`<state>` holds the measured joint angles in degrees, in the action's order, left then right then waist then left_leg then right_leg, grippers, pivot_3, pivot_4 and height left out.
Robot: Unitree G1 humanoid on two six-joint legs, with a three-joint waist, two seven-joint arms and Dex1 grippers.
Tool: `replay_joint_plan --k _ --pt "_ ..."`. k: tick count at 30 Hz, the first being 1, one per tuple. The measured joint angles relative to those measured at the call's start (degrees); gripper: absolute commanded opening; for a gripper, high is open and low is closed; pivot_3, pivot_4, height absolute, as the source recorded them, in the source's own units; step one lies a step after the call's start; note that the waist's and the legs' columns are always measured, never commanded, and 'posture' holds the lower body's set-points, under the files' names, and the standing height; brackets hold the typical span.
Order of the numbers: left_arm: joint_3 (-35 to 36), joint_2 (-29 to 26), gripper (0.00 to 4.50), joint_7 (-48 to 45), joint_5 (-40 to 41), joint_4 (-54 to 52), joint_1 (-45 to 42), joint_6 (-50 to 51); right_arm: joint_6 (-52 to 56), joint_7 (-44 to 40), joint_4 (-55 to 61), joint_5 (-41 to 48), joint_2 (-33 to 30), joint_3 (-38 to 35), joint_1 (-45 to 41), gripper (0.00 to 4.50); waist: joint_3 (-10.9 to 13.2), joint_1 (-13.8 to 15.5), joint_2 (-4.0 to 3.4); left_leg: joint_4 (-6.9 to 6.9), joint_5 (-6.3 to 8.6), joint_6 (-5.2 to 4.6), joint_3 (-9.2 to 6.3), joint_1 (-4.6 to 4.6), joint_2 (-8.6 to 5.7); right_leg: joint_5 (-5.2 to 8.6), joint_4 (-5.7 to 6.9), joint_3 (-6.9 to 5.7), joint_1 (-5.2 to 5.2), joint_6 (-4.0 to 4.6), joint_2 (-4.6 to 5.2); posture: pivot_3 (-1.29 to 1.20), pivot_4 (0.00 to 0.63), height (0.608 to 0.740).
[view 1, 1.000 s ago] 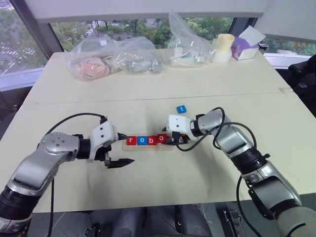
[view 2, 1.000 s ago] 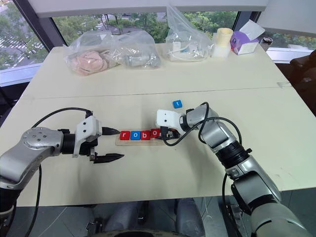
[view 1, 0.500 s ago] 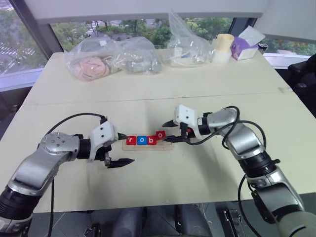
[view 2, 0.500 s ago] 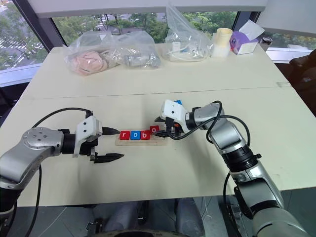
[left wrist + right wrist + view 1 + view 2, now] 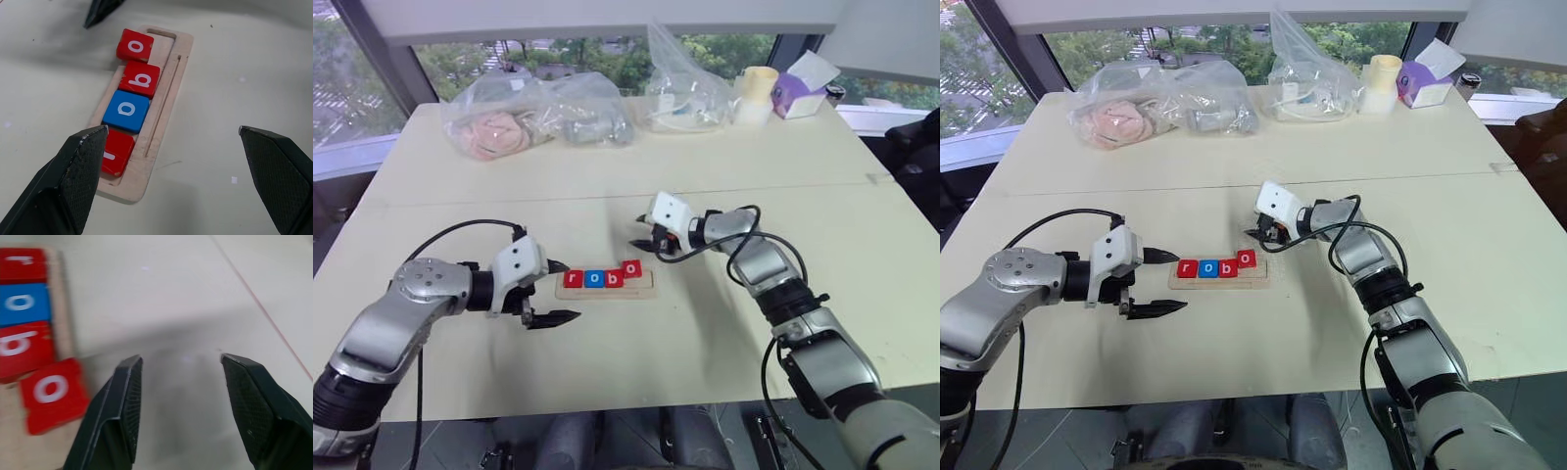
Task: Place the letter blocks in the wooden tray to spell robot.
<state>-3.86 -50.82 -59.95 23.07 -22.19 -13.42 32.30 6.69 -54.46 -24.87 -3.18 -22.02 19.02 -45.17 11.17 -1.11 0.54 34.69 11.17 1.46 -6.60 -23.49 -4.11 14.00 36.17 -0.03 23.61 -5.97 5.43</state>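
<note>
You are seeing four letter blocks sitting in the wooden tray, reading r, o, b, o; the second red o is lying crooked, riding over the far rim rather than seated. The right gripper is hovering just past it, jaws parted and holding nothing. The left gripper is waiting wide apart at the tray's r end, likely to steady it.
</note>
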Motion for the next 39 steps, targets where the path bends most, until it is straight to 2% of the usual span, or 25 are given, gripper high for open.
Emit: replay_joint_plan --k 15,20,23,29,32,36,38,39 --pt "0.0 0.3 4.50 0.5 0.0 -0.4 1.3 0.2 2.4 -6.2 7.3 1.8 -0.9 0.3 4.2 2.54 0.0 0.1 0.00 0.02 0.00 0.00 -0.01 0.00 0.01 0.00 0.02 0.01 0.00 0.01 -0.01 0.00 0.150 0.740" --pt "0.0 0.3 4.50 0.5 0.0 -0.4 1.3 0.2 3.9 -3.3 8.7 1.8 -1.3 -1.8 4.2 2.54 0.0 0.1 0.00 0.02 0.00 0.01 -0.01 0.00 0.01 0.01 0.02 0.01 0.00 0.03 0.00 0.00 0.150 0.740" --pt "0.0 0.3 4.50 0.4 0.0 -0.3 1.2 0.2 5.4 -2.2 11.4 1.7 -3.8 -2.8 4.8 2.54 0.0 0.4 0.00 0.02 0.00 0.01 -0.01 0.00 0.00 0.03 0.01 0.00 -0.01 0.06 0.02 0.00 0.150 0.740" --pt "0.2 0.1 4.50 0.2 0.0 0.1 1.3 0.0 9.9 -2.9 20.8 2.1 -8.9 -3.8 12.9 2.54 0.0 0.3 0.00 0.01 0.00 0.00 -0.01 0.00 0.00 0.12 -0.01 0.01 -0.02 0.18 0.05 0.00 0.150 0.740" --pt "0.2 0.1 4.50 0.2 0.0 0.2 1.3 0.0 12.2 -2.6 25.1 2.4 -9.1 -3.8 16.2 2.54 0.0 0.0 0.00 0.01 0.00 0.00 0.00 0.00 0.02 0.12 0.01 0.02 0.00 0.18 0.05 0.00 0.150 0.740" --pt "0.4 0.2 4.50 0.2 0.5 0.2 1.2 0.3 12.9 -1.0 26.7 2.2 -9.1 -3.8 16.6 2.54 0.0 0.3 0.00 0.05 0.00 0.00 -0.01 0.00 0.01 0.12 0.01 0.01 -0.03 0.19 0.06 0.00 0.150 0.740" --pt "2.6 2.8 4.50 1.2 3.8 0.5 -0.2 2.7 16.0 2.0 26.3 3.6 -6.9 -6.2 16.5 2.54 0.0 0.5 0.02 0.09 0.00 0.00 -0.04 -0.02 0.01 0.12 0.02 0.00 -0.04 0.18 0.06 0.00 0.150 0.740" --pt "4.5 4.6 4.50 2.4 6.0 0.6 -1.3 3.9 19.9 4.6 26.2 5.6 -4.1 -9.1 16.2 3.09 0.0 0.5 0.05 0.12 0.00 0.00 -0.09 -0.03 0.01 0.11 0.02 -0.02 -0.05 0.17 0.05 0.00 0.150 0.740"
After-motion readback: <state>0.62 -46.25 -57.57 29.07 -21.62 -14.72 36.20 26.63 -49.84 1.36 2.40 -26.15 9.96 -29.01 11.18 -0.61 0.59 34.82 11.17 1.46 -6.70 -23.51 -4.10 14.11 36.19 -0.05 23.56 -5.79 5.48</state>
